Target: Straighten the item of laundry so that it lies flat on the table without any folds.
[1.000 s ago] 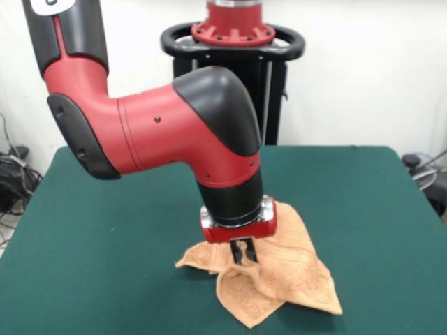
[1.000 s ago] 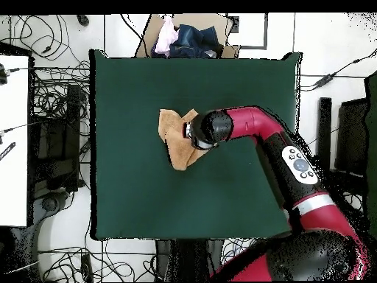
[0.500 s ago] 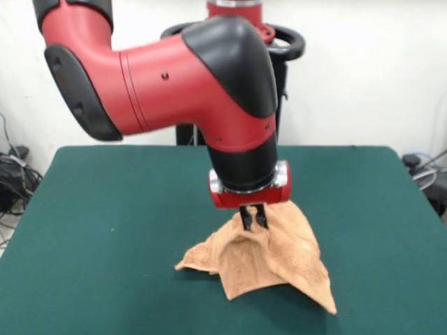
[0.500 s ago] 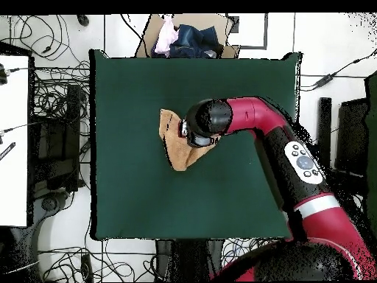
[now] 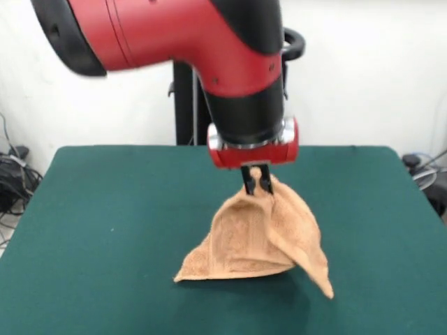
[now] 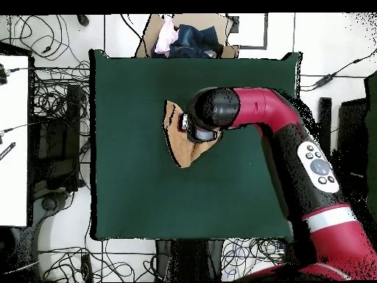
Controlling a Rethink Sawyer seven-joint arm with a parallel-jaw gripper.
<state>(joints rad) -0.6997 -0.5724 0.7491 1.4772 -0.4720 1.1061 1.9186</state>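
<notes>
Fingers (image 5: 248, 181): two short black prongs, close together, pinched on a peak of the towel (image 5: 262, 237). A little nub of cloth shows between and above the tips. Gripper (image 5: 256, 185) points down at a slight tilt, closed on that fold.

Towel: orange-tan terry, drawn up into a tent from the pinch point. It spreads downward into a broad cone. Left corner reaches the table (image 5: 105, 230) at front left of the heap; lower edge appears to rest on the felt there. Right side hangs in a long pointed flap, tip low at the right; whether that tip touches the cloth I cannot tell. Folds run from the peak down both sides. Dark shadow beneath on the green.

Above the fingers: red wrist block with a silver ring, then black cylinder, then the thick red arm (image 5: 174, 35) sweeping off to upper left. Black pedestal post behind it, against a white wall.

Overhead: towel (image 6: 177, 140) shows as a narrow tan shape just left of the black-and-red wrist head, which covers most of it. It sits near the middle of the table (image 6: 132, 191), slightly toward the far edge. The arm (image 6: 294, 147) comes in from lower right. Gripper itself hidden under the wrist here.

Beyond the table's far edge: a cardboard box (image 6: 151, 40) with pink and dark clothes. Cables on the floor all around.
</notes>
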